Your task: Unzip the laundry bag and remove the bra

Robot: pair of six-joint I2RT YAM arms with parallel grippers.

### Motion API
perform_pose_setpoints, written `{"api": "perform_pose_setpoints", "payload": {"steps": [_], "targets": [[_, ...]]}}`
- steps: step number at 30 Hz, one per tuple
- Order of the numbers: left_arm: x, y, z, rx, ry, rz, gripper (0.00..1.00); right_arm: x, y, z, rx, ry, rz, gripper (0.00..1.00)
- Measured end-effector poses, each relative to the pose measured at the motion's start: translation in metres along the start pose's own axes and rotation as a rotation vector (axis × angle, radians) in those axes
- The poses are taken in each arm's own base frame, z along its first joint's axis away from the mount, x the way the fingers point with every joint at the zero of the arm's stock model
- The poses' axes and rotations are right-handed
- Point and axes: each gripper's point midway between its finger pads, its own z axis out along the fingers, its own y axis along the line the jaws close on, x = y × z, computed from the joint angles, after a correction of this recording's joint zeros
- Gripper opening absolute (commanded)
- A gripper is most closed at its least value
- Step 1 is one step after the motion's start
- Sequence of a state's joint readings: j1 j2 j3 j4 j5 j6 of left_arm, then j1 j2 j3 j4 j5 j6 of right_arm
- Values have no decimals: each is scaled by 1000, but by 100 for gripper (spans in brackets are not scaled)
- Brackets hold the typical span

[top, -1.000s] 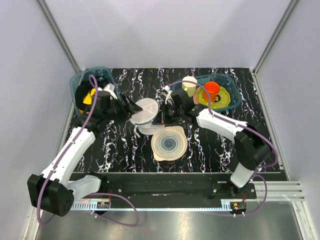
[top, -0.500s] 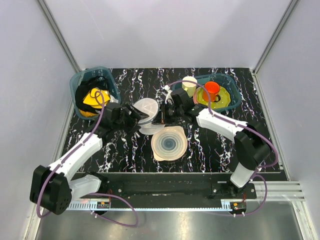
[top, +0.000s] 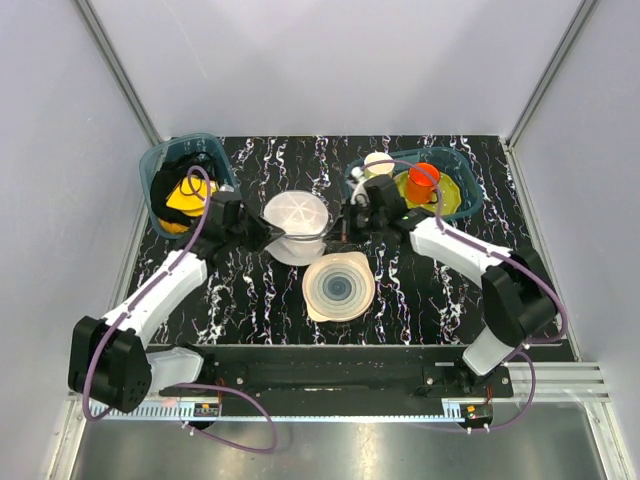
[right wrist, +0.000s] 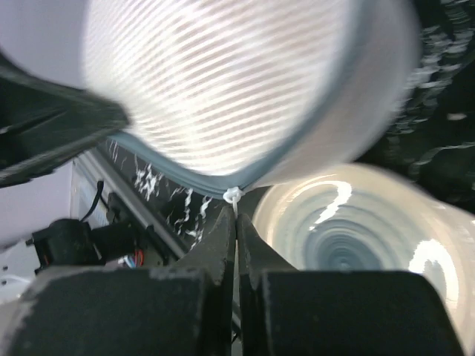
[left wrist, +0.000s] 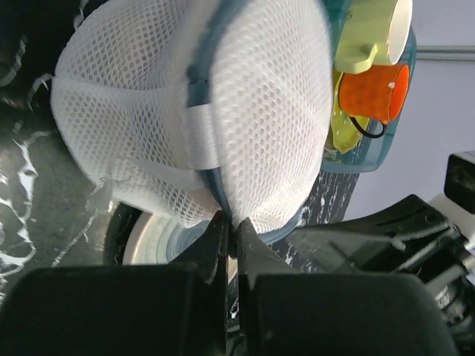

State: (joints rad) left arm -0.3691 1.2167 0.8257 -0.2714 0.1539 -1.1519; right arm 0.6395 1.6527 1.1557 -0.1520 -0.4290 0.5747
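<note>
The laundry bag (top: 296, 222), a white mesh dome with a blue-grey zip rim, hangs between my two grippers just above the table. On its left side my left gripper (top: 262, 236) is shut, and in the left wrist view (left wrist: 231, 224) its tips pinch the zip seam of the laundry bag (left wrist: 185, 111). My right gripper (top: 341, 226) is on its right side. In the right wrist view it (right wrist: 236, 212) is shut on the small white zip pull (right wrist: 232, 196) under the rim of the laundry bag (right wrist: 223, 81). The bra is hidden.
A pale round plate (top: 338, 287) with blue-grey rings lies just in front of the bag. A teal bin (top: 160, 165) at the back left holds yellow and dark garments. Another teal bin (top: 462, 190) at the back right holds an orange cup (top: 424, 178) and a pale cup (top: 378, 162).
My left gripper came down a little at the bag and shut on its rim. The right gripper shifted right and back with the pull, and the bag turned dome-up between them.
</note>
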Motion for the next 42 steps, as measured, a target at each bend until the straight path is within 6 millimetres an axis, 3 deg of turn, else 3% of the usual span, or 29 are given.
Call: {"api": "perform_pose_setpoints", "payload": {"steps": [4,9,12,13,15,17,20,24,26,28,31,35,38,42], "targets": [[-21,-4,-10,8,-16,76,0,-21,-40,-23,52,-68,63,0],[-40,-12,5,-22,19,185,0,-15,-28,-21,22,-55,40,0],[-56,-8,26,-68,33,220,34,1,-11,-13,3,-18,8,0],[-59,-7,33,-83,45,231,57,7,-4,-11,-4,-7,-4,0],[-62,-9,45,-87,73,255,68,17,7,-7,-21,13,-18,0],[-62,-13,48,-79,88,272,87,22,12,-5,-25,22,-21,0],[-63,-18,38,-61,78,296,90,20,9,-5,-7,12,-12,0],[-55,-34,-1,26,19,301,89,18,9,-5,-5,6,-3,0],[-41,-41,-20,90,1,278,87,16,11,-5,-8,3,-1,0],[-24,-46,-26,156,8,256,85,13,14,-4,-16,-2,-1,0],[3,-43,-11,203,60,211,85,9,17,-2,-27,-7,-2,0],[28,-16,16,160,123,141,83,7,18,0,-33,-4,-4,0],[34,-6,26,135,143,102,79,8,18,1,-32,-2,-3,0],[32,-12,32,156,136,80,81,8,18,1,-32,-2,-3,0]]}}
